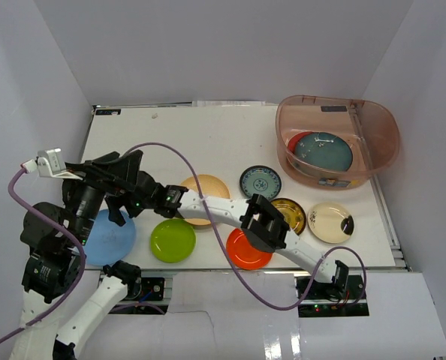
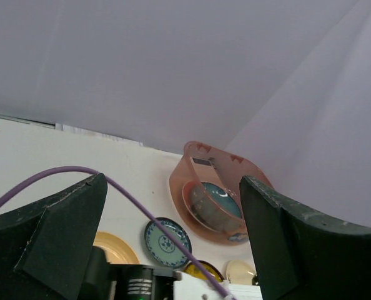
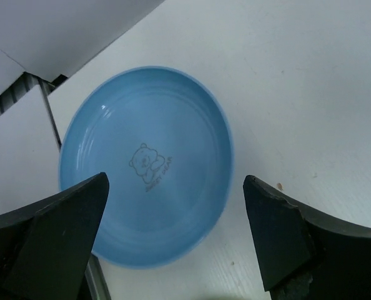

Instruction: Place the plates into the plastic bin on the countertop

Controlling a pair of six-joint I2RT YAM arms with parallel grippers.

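Blue on white: the light blue plate (image 3: 145, 165) lies flat on the white tabletop (image 1: 208, 142) at about 8 o'clock, near the left edge, with a little bear printed in its middle. Right above it hangs the right hand (image 3: 175, 181), its 2 fingers spread wide, 1 toward each side of the plate, gripping nothing. The right arm stretches across the near side from 5 o'clock, passing over part of the orange-red plate (image 1: 242, 255).

Over at 2 o'clock sits the plastic bin (image 1: 381, 135), and there are 2 plates in it already: a dark teal plate (image 1: 324, 150) overlapping a red plate (image 1: 296, 140).

Out on the tabletop, 5 more besides. The lime green plate (image 1: 173, 240) is just beside the light blue one, on its 3 o'clock side. The tan plate (image 1: 208, 186) is partly under the right arm. The blue-patterned plate (image 1: 260, 181) lies near the centre. The brown-and-yellow plate (image 1: 294, 214) and the cream plate (image 1: 330, 223) sit side by side at 4 o'clock.

The left hand (image 2: 172, 181) is held up high over the left side, pointed toward the bin, fingers wide apart and empty.
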